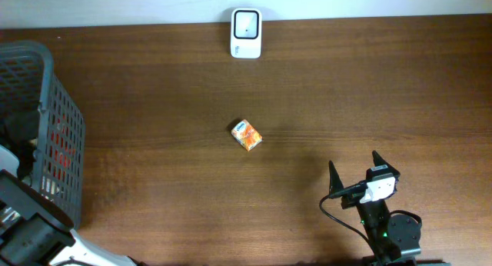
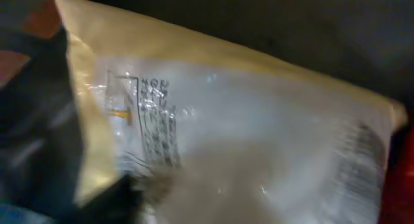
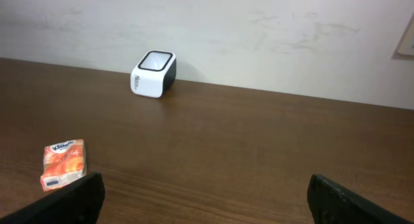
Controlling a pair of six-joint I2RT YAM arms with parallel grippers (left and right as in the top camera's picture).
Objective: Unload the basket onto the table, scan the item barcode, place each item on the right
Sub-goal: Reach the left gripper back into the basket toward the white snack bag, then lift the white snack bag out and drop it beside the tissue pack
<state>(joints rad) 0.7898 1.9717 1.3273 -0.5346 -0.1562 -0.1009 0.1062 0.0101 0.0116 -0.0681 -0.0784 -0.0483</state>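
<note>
Pale printed packet (image 2: 246, 140) filling your left wrist view, blurred, left jaws impossible to tell, right gripper (image 1: 354, 162) at 5 o'clock, jaws wide apart and empty, scanner (image 1: 246, 33) at 12 o'clock, tissue pack (image 1: 247, 134) mid-table, basket (image 1: 65, 120) at 9 o'clock.

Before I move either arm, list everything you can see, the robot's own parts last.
scanner: one, white with a dark window, far table edge by the wall
tissue packet: one, orange, lying flat mid-table, apart from everything else
basket: one, grey mesh, left end of table; red and dark items show through, too hidden to count
printed packet: one, pale cream with dark print, filling the left wrist view, blurred
table: one, dark brown wood
wall: off-white, behind the table
right arm: one, black, near right edge; jaws wide apart, empty
left arm: one, black and white, near left corner beside the basket; jaws' state unclear
</note>
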